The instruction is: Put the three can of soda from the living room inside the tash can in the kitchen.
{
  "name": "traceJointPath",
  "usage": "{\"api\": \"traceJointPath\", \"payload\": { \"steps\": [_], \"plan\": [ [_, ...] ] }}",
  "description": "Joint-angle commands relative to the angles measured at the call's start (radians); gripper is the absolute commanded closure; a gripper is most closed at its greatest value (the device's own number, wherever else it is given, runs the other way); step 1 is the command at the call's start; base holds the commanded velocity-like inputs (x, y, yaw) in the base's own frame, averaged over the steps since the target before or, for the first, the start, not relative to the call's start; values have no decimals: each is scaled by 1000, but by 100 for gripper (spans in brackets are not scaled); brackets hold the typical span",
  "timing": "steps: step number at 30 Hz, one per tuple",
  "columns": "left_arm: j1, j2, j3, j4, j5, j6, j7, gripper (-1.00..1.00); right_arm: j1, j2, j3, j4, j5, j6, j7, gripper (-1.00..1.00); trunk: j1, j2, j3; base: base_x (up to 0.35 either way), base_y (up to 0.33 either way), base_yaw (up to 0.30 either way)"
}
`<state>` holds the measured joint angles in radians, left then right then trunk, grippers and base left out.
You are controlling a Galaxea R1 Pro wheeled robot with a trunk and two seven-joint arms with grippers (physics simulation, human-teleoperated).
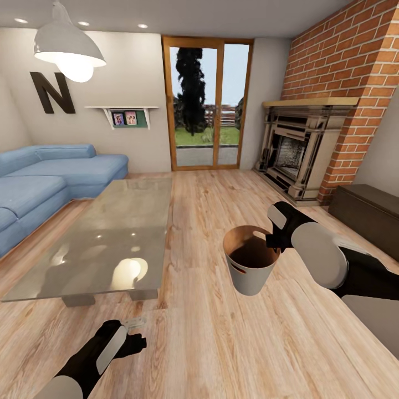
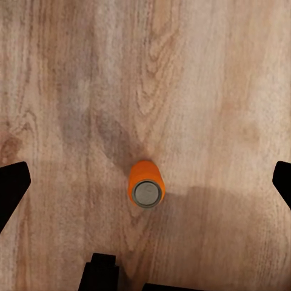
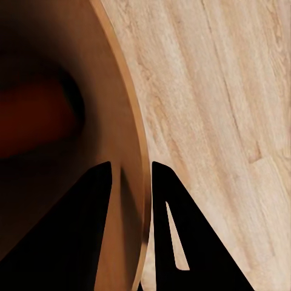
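Pale wood flooring runs through the living room, past a blue sofa, a glass-topped low table, a glazed door and a brick fireplace.

At the table's right side, the right arm reaches forward from the picture's right edge, bent at the elbow, its forearm angled toward the table. The right gripper pinches the rim of the bin: one finger sits inside the wall and the other outside, pressed against it. The bin hangs upright above the floor, its open mouth facing up and its long axis roughly vertical, with the handle slot turned toward the table. Deep inside it, the right wrist view shows a dim reddish-orange shape that is too dark to identify.

Just in front of the table's near edge, the left arm stretches forward low over the floor, wrist bent downward. The left gripper is spread wide, its fingertips well apart on either side of an orange can. That can stands upright on the floor, silvery top up, apart from both fingers.
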<state>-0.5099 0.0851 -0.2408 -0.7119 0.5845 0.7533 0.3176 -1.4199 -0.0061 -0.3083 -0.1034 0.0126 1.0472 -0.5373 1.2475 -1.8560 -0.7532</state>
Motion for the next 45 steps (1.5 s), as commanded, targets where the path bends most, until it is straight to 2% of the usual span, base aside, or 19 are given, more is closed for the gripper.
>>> {"api": "traceJointPath", "payload": {
  "steps": [1,14,32,45],
  "plan": [
    [0,0,0,0,0,0,0,-100,-1,0,-5,0,-5,0,0,100,0,0,0,0,0,0],
    [1,1,2,1,2,-3,-4,-100,-1,0,-5,0,-5,0,0,100,46,-84,-37,0,0,0],
    [0,-1,2,84,4,-11,-10,-100,-1,0,-3,1,-5,0,0,100,115,-210,-94,0,0,0],
    [-1,-31,0,105,-1,-23,-11,-100,-1,1,-3,1,-5,0,0,100,165,-301,-135,0,0,0]
  ]
}}
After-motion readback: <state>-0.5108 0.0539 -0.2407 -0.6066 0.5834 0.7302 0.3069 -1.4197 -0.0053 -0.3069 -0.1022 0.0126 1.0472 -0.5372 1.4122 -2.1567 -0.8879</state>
